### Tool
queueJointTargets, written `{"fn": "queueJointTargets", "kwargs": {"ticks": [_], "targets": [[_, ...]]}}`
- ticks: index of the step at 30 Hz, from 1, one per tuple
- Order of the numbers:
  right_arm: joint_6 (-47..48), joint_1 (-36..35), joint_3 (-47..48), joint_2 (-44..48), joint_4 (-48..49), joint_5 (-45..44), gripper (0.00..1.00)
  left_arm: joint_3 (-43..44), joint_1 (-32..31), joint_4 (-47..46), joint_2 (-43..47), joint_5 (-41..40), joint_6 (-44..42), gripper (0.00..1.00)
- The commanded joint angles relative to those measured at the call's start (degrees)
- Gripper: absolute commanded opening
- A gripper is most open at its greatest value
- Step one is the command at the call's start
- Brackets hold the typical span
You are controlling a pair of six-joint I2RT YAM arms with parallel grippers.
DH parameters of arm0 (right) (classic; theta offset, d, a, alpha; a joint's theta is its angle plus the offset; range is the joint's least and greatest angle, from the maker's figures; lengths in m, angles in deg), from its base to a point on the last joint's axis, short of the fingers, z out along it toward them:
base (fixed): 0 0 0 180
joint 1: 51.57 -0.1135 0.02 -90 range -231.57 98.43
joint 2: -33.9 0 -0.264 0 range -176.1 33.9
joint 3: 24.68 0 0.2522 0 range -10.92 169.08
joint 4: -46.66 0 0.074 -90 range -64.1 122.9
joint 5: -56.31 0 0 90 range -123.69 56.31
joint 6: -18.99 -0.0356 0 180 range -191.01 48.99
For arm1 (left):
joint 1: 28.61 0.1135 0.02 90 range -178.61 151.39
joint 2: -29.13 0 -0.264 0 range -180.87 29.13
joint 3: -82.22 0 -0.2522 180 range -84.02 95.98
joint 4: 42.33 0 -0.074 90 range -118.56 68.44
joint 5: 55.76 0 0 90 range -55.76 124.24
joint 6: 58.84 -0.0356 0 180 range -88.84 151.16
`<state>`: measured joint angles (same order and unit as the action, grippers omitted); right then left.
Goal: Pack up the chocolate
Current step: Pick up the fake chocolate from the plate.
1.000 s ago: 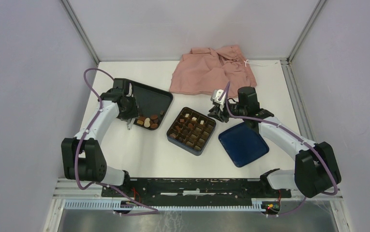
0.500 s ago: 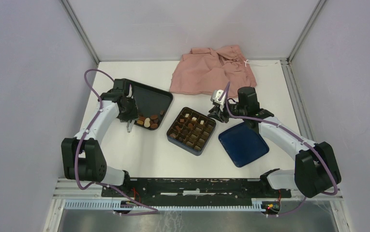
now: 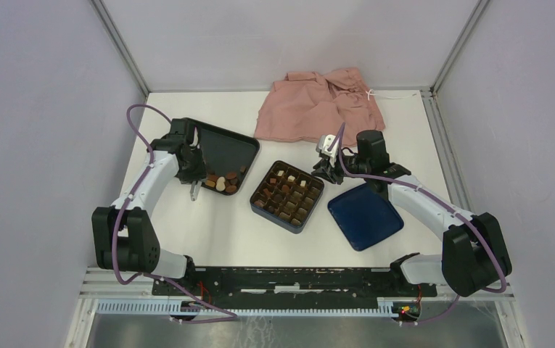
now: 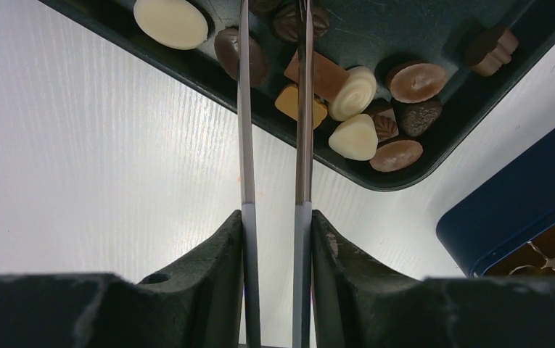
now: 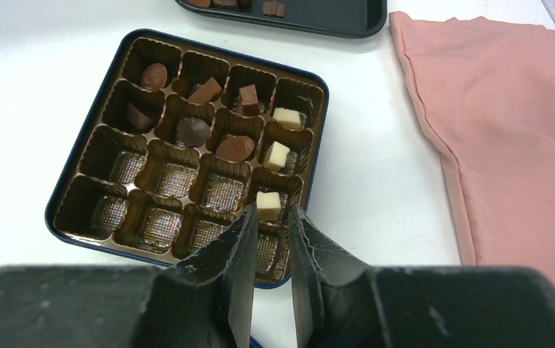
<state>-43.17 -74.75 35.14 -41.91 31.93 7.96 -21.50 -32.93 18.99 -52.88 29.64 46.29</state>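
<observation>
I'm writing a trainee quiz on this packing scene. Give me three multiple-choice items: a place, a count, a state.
1. Where does the cloth lie? A. beyond the box, at the table's far edge. B. in the tray. C. on the floor.
2. How many white pieces show in the box? A. one. B. three. C. six.
3. The box is: A. shut. B. open, its lid beside it. C. upside down.
Answers: 1 A, the top view shows it there; 2 B, the right wrist view shows three in one column; 3 B, the insert is bare to view.
</observation>
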Motion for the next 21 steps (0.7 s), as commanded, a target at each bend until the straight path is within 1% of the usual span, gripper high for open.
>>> {"fn": "queueJointTargets", "kwargs": {"ticks": [1, 8, 15, 19, 21], "targets": [[0.6, 0.1, 2.6, 0.0, 1.2, 1.8, 0.28, 1.0, 0.1, -1.1, 2.4, -1.3, 2.0, 0.11], [0.6, 0.1, 2.6, 0.0, 1.1, 1.7, 0.28, 1.0, 0.1, -4.4, 3.9, -2.4, 3.4, 0.06], [0.8, 0.1, 2.6, -0.1, 1.1, 1.6, 0.28, 1.4, 0.1, -6.5, 4.2, -2.5, 4.1, 0.05], [0.9, 0.1, 2.6, -0.1, 1.1, 1.6, 0.28, 1.3, 0.1, -7.6, 6.2, -1.0, 4.4, 0.04], [0.9, 0.1, 2.6, -0.1, 1.1, 1.6, 0.28, 0.7, 0.0, -8.6, 8.0, 1.8, 4.1, 0.04]]}}
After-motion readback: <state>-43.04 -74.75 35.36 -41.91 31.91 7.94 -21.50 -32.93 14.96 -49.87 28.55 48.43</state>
